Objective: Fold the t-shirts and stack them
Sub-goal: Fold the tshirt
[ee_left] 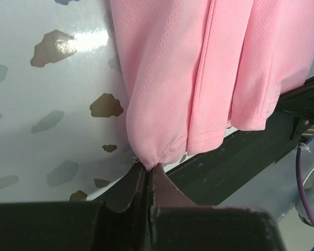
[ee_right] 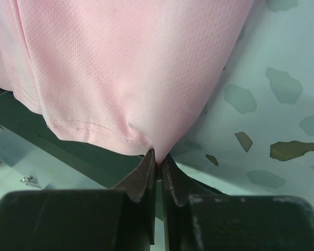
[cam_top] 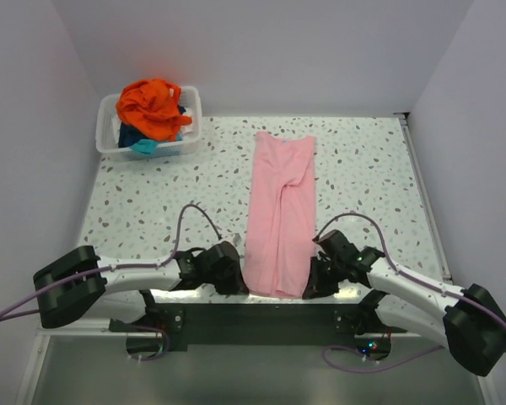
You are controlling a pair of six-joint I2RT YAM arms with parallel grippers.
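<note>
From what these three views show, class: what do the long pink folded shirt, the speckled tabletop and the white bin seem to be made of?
The long pink folded shirt: probably knitted sports mesh, matt; tiny pinholes and a stitched hem show up close. The speckled tabletop: a hard, glossy, terrazzo-look surface; it mirrors light. The white bin: likely moulded plastic, with smooth, thin walls.
</note>
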